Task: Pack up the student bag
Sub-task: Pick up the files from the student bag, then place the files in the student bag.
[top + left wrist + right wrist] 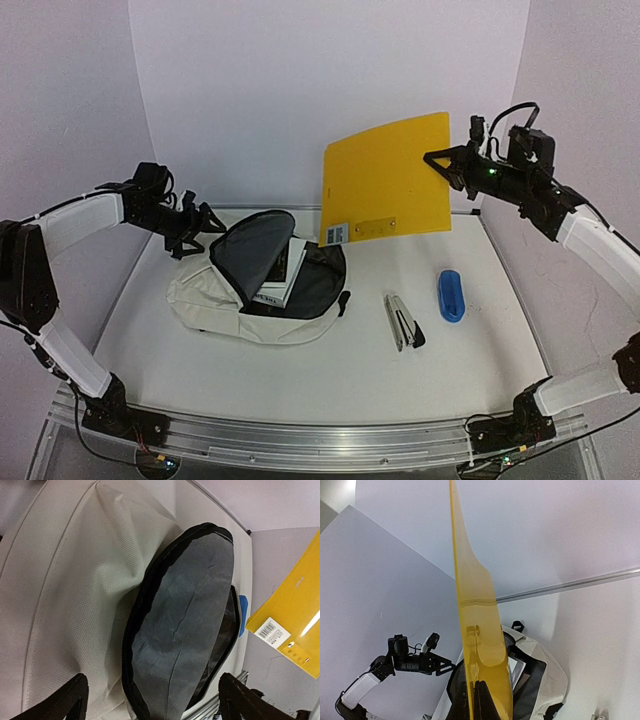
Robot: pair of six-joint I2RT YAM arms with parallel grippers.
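Note:
The student bag (200,295) lies at the left centre of the table, cream with its flap (255,250) raised and the dark grey lining showing. A white book (285,268) sits inside the opening. My left gripper (217,226) is open at the flap's left edge. In the left wrist view its fingers (75,695) stand wide apart, with the flap (185,620) and cream fabric (75,590) between them. My right gripper (435,160) is shut on the right edge of a yellow folder (385,180), held in the air behind the bag. The right wrist view shows the folder (475,620) edge-on in the gripper (482,697), above the bag (550,670).
A grey stapler (403,322) and a blue oblong object (451,295) lie on the table to the right of the bag. White walls close in the back and both sides. A metal rail (300,440) runs along the near edge.

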